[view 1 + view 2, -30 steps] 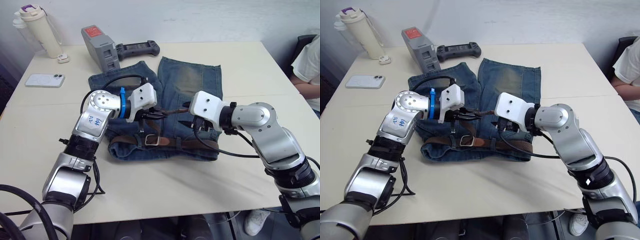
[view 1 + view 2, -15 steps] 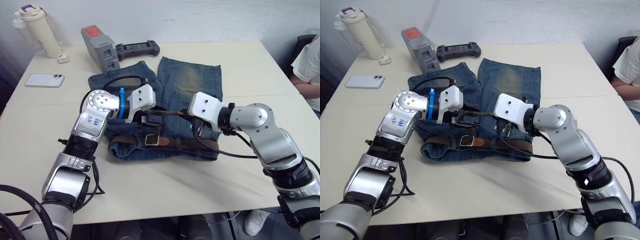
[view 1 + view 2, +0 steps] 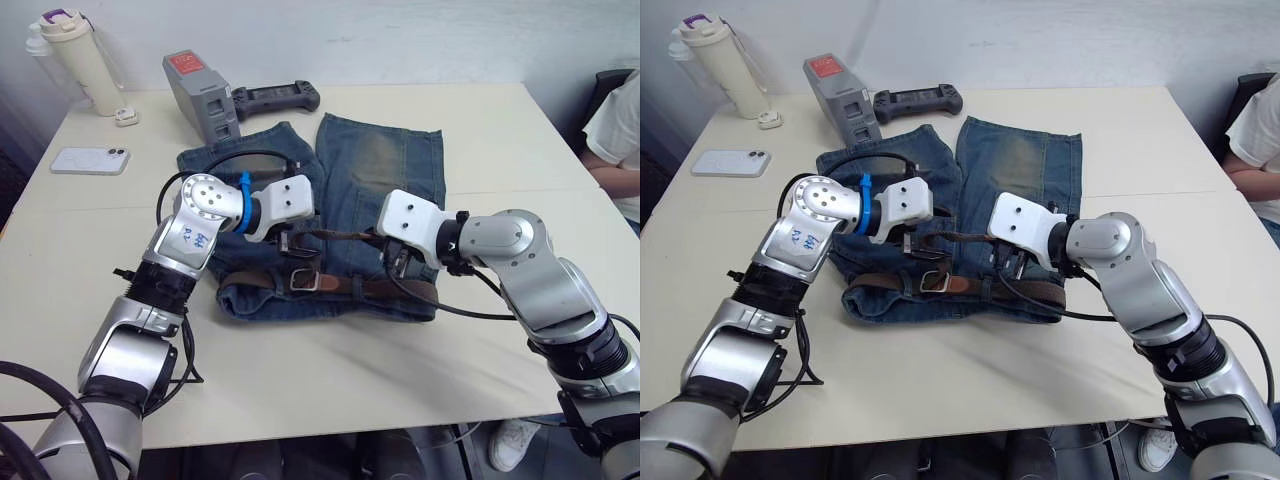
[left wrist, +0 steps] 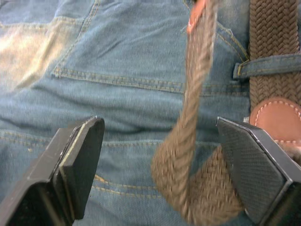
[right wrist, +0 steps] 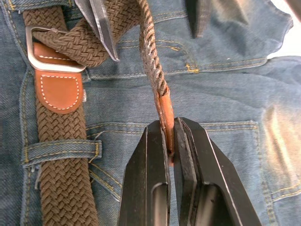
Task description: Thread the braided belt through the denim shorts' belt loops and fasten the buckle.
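The denim shorts (image 3: 380,160) lie flat on the table with the waistband nearest me. The braided belt (image 3: 370,287) runs along that waistband under a belt loop (image 5: 61,149), and the silver buckle (image 3: 304,281) sits near its middle. From the buckle, the belt's free end (image 3: 340,235) rises in a slack, bent strand above the denim. My right gripper (image 5: 170,123) is shut on that strand's leather tip. My left gripper (image 4: 162,127) is open over the shorts just past the buckle, and the strand passes between its wide-apart fingers (image 4: 80,155) without touching them.
At the back left of the table are a bottle (image 3: 80,55), a phone (image 3: 90,160), a grey box (image 3: 200,95) and a black controller (image 3: 275,97). A person (image 3: 620,130) sits at the far right. Bare tabletop (image 3: 330,360) lies in front of the shorts.
My left gripper has opened and let go of the belt strand. My right gripper has closed on the strand's tip and holds it, with the strand slack.
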Controlling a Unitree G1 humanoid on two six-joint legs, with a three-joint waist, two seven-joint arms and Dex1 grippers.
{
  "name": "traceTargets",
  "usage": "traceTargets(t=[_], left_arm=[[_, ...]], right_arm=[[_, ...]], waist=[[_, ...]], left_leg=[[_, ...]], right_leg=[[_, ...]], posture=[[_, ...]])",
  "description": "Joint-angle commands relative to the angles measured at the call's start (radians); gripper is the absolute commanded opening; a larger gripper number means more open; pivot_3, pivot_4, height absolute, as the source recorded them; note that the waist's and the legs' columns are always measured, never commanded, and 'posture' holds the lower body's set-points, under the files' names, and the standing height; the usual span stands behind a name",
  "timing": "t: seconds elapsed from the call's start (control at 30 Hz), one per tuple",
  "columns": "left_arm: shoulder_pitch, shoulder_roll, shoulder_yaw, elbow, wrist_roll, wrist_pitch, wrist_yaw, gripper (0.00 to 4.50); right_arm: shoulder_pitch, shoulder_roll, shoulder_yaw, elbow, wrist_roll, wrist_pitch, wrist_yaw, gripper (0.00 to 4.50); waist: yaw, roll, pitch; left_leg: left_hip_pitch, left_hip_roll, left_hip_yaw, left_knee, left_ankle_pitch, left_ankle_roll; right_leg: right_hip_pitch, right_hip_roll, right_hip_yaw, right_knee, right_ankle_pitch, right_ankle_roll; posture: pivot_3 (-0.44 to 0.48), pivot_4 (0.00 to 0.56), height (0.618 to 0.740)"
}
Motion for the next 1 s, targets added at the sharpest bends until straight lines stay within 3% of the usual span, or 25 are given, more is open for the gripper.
traceTargets(t=[0.03, 0.13, 0.23, 0.33, 0.73, 0.83, 0.93, 1.0], left_arm=[[-0.033, 0.007, -0.004, -0.019, 0.016, -0.017, -0.003, 4.19], [-0.04, 0.014, -0.003, -0.008, 0.025, -0.025, -0.005, 4.19], [-0.042, 0.017, 0.002, -0.007, 0.023, -0.019, -0.018, 3.32], [-0.038, 0.023, -0.005, -0.013, 0.034, -0.015, -0.03, 2.15], [-0.033, 0.021, -0.003, -0.023, 0.026, 0.008, -0.045, 2.15], [-0.034, 0.017, -0.002, -0.025, 0.023, 0.012, -0.043, 1.42], [-0.034, 0.022, -0.005, -0.023, 0.029, 0.004, -0.044, 0.28], [-0.033, 0.025, -0.005, -0.023, 0.032, 0.0, -0.046, 0.09]], right_arm=[[-0.017, -0.009, -0.003, -0.046, 0.001, 0.01, 0.002, 0.0], [-0.015, -0.015, -0.004, -0.047, -0.001, 0.016, 0.002, 0.0], [-0.016, -0.015, -0.006, -0.046, -0.002, 0.021, 0.0, 0.0], [-0.017, -0.017, -0.007, -0.045, -0.001, 0.023, 0.001, 0.0], [-0.024, -0.013, -0.01, -0.045, 0.0, 0.028, -0.001, 0.0], [-0.024, -0.011, -0.01, -0.047, 0.0, 0.029, -0.003, 0.0], [-0.022, -0.008, -0.014, -0.046, 0.002, 0.029, -0.009, 0.0], [-0.02, -0.013, -0.014, -0.048, 0.003, 0.028, -0.009, 0.0]], waist=[[-0.001, 0.0, 0.0], [-0.004, 0.0, 0.0], [-0.003, 0.0, 0.0], [-0.002, 0.0, 0.0], [-0.002, 0.0, 0.0], [-0.002, 0.0, 0.0], [-0.002, 0.0, 0.0], [-0.002, 0.0, 0.0]], left_leg=[[0.0, 0.0, 0.0, 0.0, 0.0, 0.0], [0.0, 0.0, 0.0, 0.0, 0.0, 0.0], [0.0, 0.0, 0.0, -0.001, 0.0, 0.0], [0.0, 0.0, 0.0, 0.0, 0.0, 0.0], [0.0, 0.0, 0.0, 0.0, 0.0, 0.0], [0.0, 0.0, 0.0, 0.0, 0.0, 0.0], [0.0, 0.0, 0.0, 0.0, 0.0, 0.0], [0.0, 0.0, 0.0, 0.0, 0.0, 0.0]], right_leg=[[0.0, 0.0, 0.0, 0.0, 0.0, 0.0], [0.0, 0.0, 0.0, 0.0, 0.0, 0.0], [-0.001, 0.0, 0.0, 0.0, 0.0, 0.0], [-0.001, 0.0, 0.0, 0.0, 0.0, 0.0], [-0.001, 0.0, 0.0, 0.0, 0.0, 0.0], [-0.001, 0.0, 0.0, 0.0, 0.0, 0.0], [-0.001, 0.0, 0.0, 0.0, 0.0, 0.0], [-0.001, 0.0, 0.0, 0.0, 0.0, 0.0]], posture=[[0.0, 0.15, 0.664], [0.0, 0.15, 0.664], [0.0, 0.15, 0.664], [0.0, 0.15, 0.664], [0.0, 0.15, 0.664], [0.0, 0.15, 0.664], [0.0, 0.15, 0.664], [0.0, 0.15, 0.664]])
